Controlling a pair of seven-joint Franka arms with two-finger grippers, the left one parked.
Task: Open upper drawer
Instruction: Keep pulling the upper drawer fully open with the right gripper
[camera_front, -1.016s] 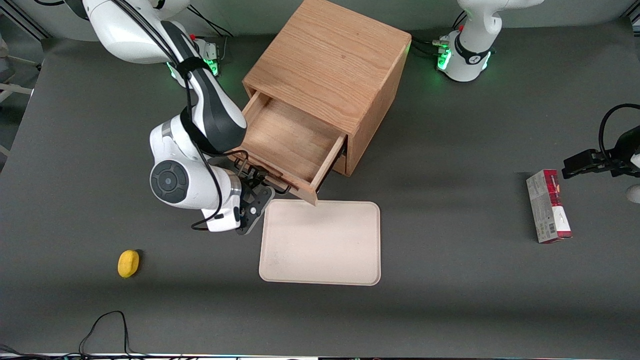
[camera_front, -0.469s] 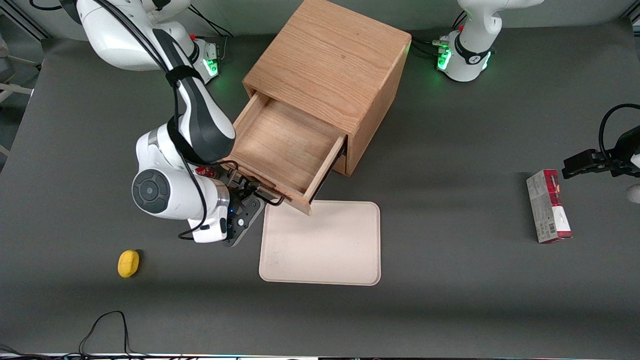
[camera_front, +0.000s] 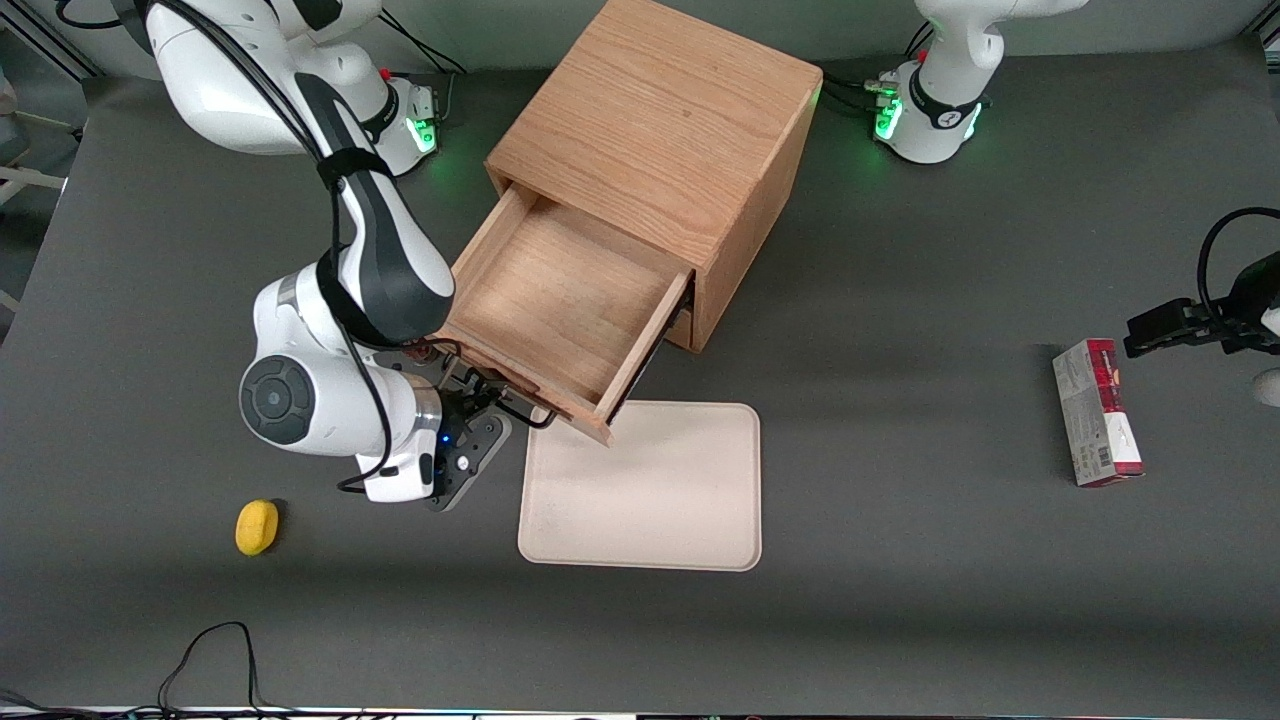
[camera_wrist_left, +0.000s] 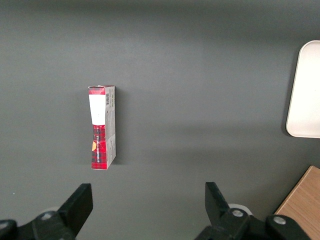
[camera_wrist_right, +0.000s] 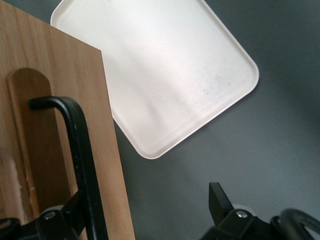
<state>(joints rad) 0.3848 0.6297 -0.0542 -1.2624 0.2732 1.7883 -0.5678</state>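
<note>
Oak cabinet (camera_front: 650, 130) in the upper centre of the front view, standing on a grey table (camera_front: 900, 600). The upper drawer (camera_front: 555, 300) is pulled well out of the cabinet toward the camera at a slant. Its bare wooden floor is exposed, and its front corner overhangs the upper edge of the cream tray (camera_front: 650, 500) at the frame's centre.

The gripper (camera_front: 485, 400) sits at the drawer's front panel, lower in the frame than the drawer box and just beside the tray's corner. Its white wrist reaches toward the working arm's end of the table.

In the right wrist view the black handle (camera_wrist_right: 82, 150) runs down the drawer front (camera_wrist_right: 50, 100) and lies against one finger (camera_wrist_right: 75, 210). The other finger (camera_wrist_right: 220, 200) stands well apart from it over the grey surface. The gripper (camera_wrist_right: 145, 210) is thus spread wide, hooked round the bar and not clamped on it. The tray (camera_wrist_right: 165, 65) shows past the drawer's edge.

A yellow object (camera_front: 257, 527) lies lower in the frame, toward the working arm's end. A red-and-white box (camera_front: 1097, 412) (camera_wrist_left: 102, 127) lies toward the parked arm's end.
</note>
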